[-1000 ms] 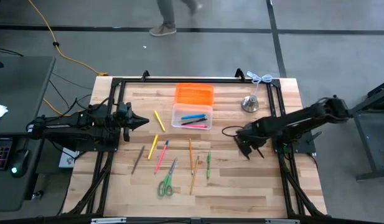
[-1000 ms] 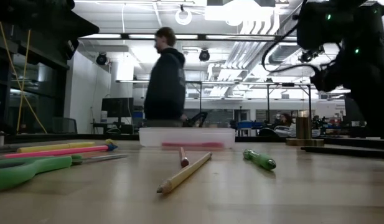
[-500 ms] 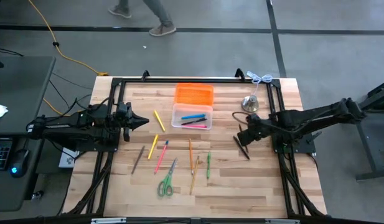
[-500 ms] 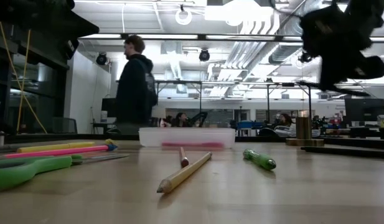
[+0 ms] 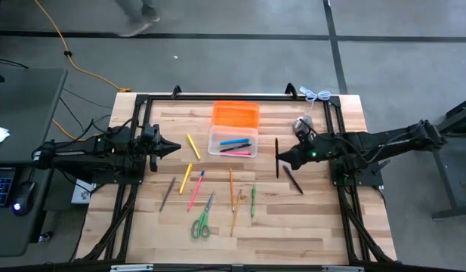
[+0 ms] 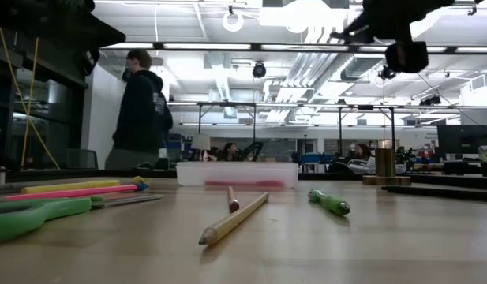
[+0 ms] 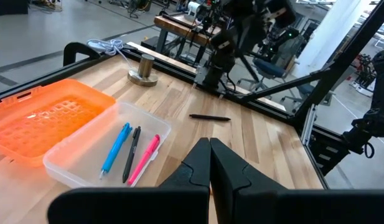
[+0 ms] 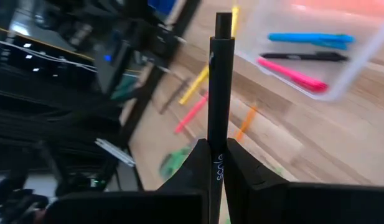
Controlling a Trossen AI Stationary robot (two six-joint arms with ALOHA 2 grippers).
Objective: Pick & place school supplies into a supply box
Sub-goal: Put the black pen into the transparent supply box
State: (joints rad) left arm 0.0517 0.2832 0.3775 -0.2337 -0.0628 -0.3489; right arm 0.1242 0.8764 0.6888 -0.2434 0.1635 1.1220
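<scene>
The right claw (image 5: 280, 158) is clamped on a slim black pen (image 8: 219, 81), held clear of the table (image 5: 308, 219) just beside the right end of the supply box. The pen's barrel carries small pale lettering near the fingers (image 8: 244, 171); it is too small to read with certainty. A second dark pen (image 5: 294, 180) lies on the boards nearby, toward the table's right edge.

The clear rectangular plastic supply box (image 5: 233, 142), with its bright orange lid (image 5: 235, 115) folded open toward the far edge, sits near the middle of the far edge. Inside lie a blue pen (image 7: 116, 149), a black pen (image 7: 131, 152) and a pink marker (image 7: 144, 159), side by side.

A silvery metal bell-like object (image 5: 303, 125) stands near the far right corner.

On the middle boards lie a yellow pencil (image 5: 192, 146), an orange pencil (image 5: 231, 188), a green marker (image 5: 253, 200) and green-handled scissors (image 5: 202, 220).

The left claw (image 5: 175, 148), its fingers pressed together and holding nothing, waits at the table's left edge.
</scene>
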